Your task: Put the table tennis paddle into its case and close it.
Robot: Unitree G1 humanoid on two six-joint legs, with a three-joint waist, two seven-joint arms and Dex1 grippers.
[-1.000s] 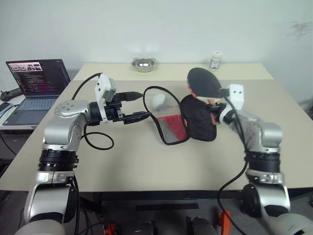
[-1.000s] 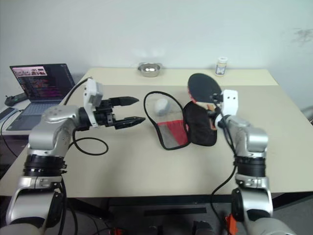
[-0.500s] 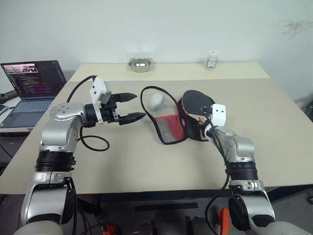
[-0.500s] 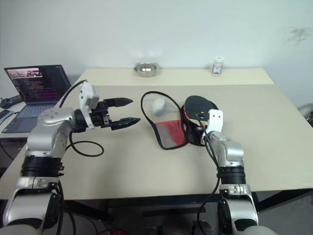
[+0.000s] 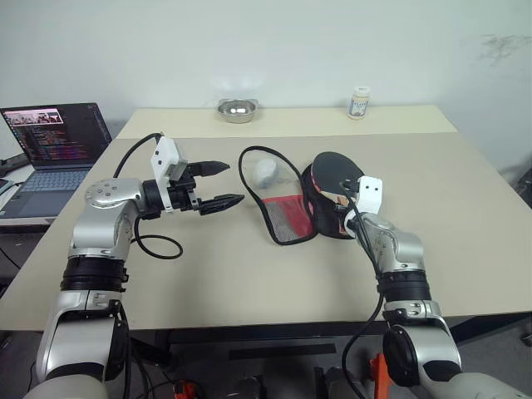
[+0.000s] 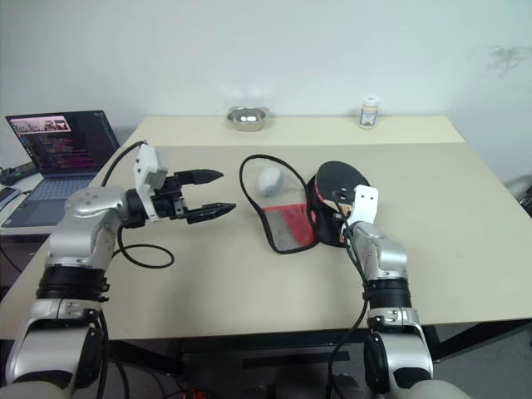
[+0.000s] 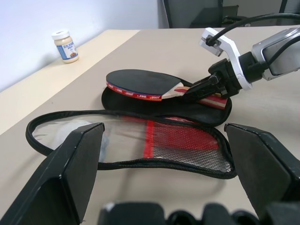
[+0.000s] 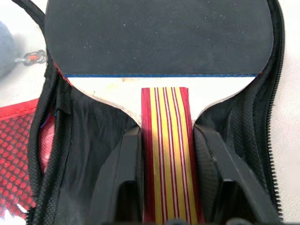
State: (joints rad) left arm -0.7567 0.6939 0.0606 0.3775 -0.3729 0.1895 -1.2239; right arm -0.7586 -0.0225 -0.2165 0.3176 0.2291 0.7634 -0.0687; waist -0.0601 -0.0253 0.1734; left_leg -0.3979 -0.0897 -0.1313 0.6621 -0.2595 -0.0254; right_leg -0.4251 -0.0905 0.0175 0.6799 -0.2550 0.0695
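Head view: the case (image 5: 287,199) was found unzipped and spread flat on the table (image 5: 465,191), its mesh flap beside the black half bearing the paddle (image 5: 335,172). The left gripper (image 5: 218,184) was held spread, empty.

Left wrist view: a round matte rubber face with a red edge was noted.

Right wrist view: the right gripper (image 8: 164,176) fingers (image 8: 127,168) flanked the striped wooden handle.

- the desk (image 5: 249,274) lies bare along its near edge and right side, giving room to pass.
- the open case (image 5: 287,208) blocks the middle.
- a bowl (image 5: 237,109) and jar (image 5: 360,102) stand at the far edge.
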